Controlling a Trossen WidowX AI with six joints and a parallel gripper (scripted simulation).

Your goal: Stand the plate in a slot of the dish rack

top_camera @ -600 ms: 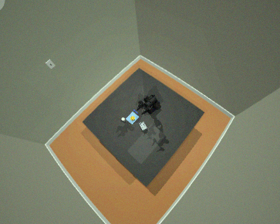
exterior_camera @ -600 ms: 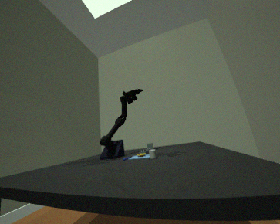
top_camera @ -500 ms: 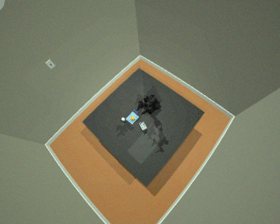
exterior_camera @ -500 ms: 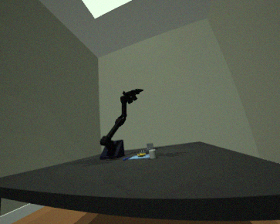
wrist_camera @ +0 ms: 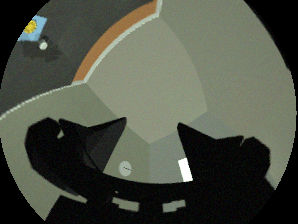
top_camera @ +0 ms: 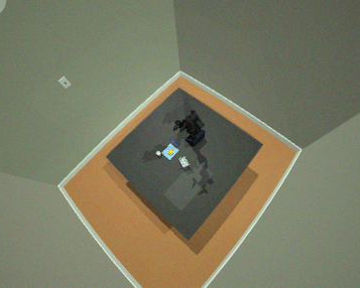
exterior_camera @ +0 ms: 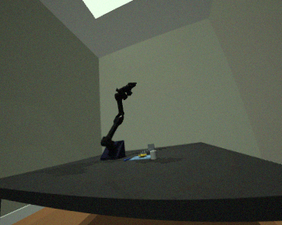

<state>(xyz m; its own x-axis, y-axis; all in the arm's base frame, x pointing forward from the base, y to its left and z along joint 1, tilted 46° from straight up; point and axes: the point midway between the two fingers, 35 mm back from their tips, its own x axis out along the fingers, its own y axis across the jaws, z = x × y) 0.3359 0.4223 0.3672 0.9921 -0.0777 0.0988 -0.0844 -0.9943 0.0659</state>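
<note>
The yellow plate (top_camera: pixel 171 152) (exterior_camera: pixel 142 155) (wrist_camera: pixel 30 26) appears to lie flat on a light blue mat (top_camera: pixel 166 153) (exterior_camera: pixel 135 158) (wrist_camera: pixel 41 22); it is small and its exact shape is hard to tell. The pale dish rack (top_camera: pixel 183 162) (exterior_camera: pixel 147 152) stands beside the mat, and its slots are too small to make out. A small grey upright panel (exterior_camera: pixel 151 147) shows at the rack; I cannot tell what it is. My gripper (top_camera: pixel 176 127) (exterior_camera: pixel 135 84) (wrist_camera: pixel 152 123) is open and empty, raised high above the table and well away from the plate and rack.
A small white cylinder (top_camera: pixel 159 153) (exterior_camera: pixel 153 154) (wrist_camera: pixel 43 46) stands beside the mat, on the side away from the rack. A small dark blue object (top_camera: pixel 175 143) (exterior_camera: pixel 127 159) lies at the mat's edge toward the arm's dark blue base (top_camera: pixel 195 139) (exterior_camera: pixel 114 150).
</note>
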